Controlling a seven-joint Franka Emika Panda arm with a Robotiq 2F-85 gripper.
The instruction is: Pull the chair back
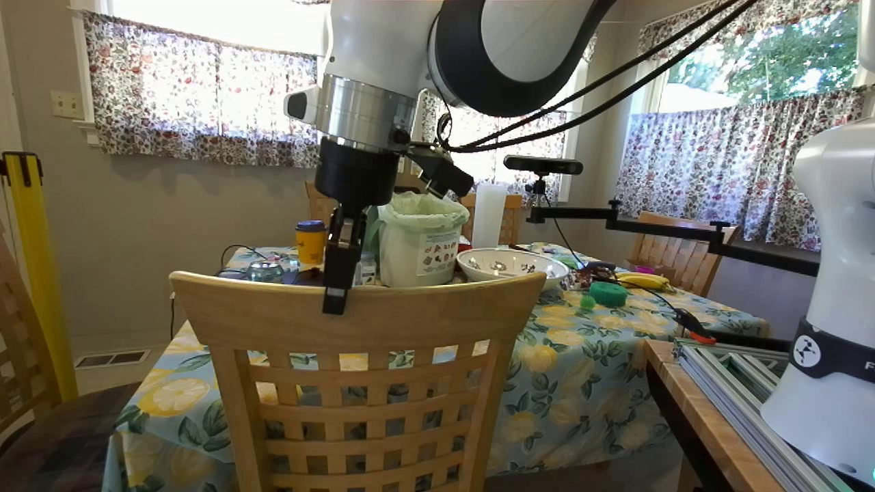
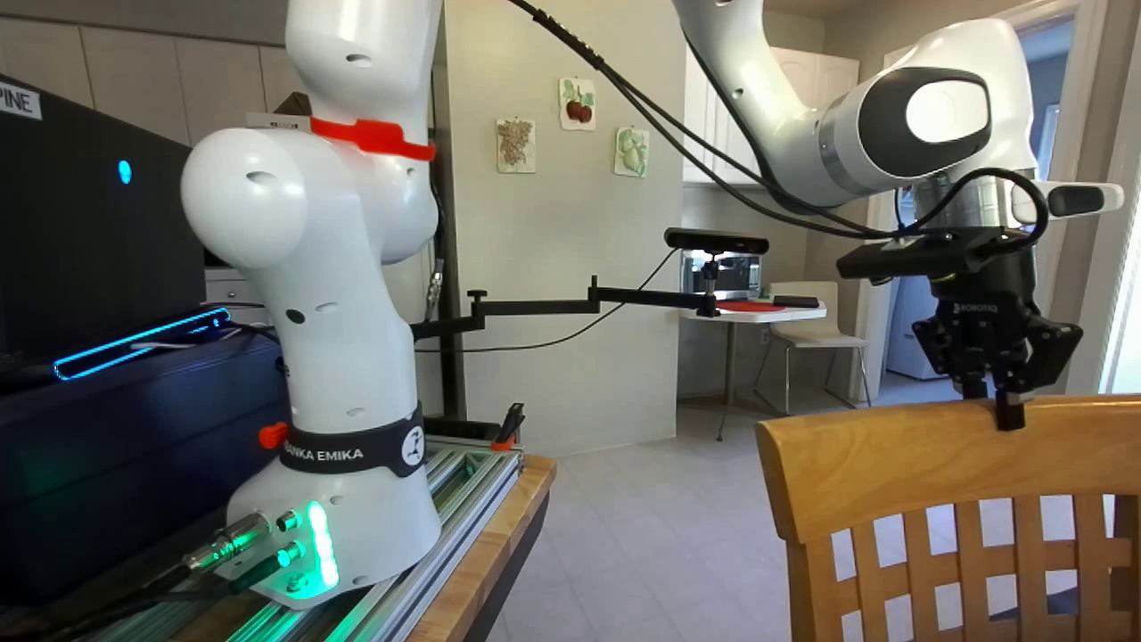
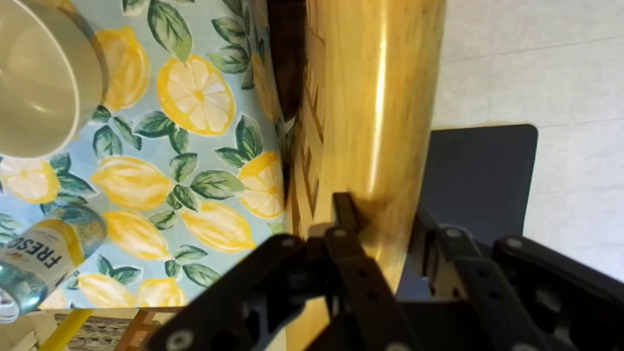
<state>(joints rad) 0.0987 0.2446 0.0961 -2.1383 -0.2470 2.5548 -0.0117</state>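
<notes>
Chair (image 1: 377,376) just beside desk (image 3: 170,195), back roughly parallel to desk's near edge. Jaws point down, clamped across top rail (image 3: 380,112), rail lying between them, one on desk side, one outer. Rail's long axis crosses closing direction; pull probably goes square to it, away from desk edge.

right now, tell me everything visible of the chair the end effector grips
The chair looks like glossy light-tan wood with a curved top rail and open square-lattice back. It appears upright beside the table, contact between them unclear, legs out of view. The end effector grips the rail from above.
</notes>
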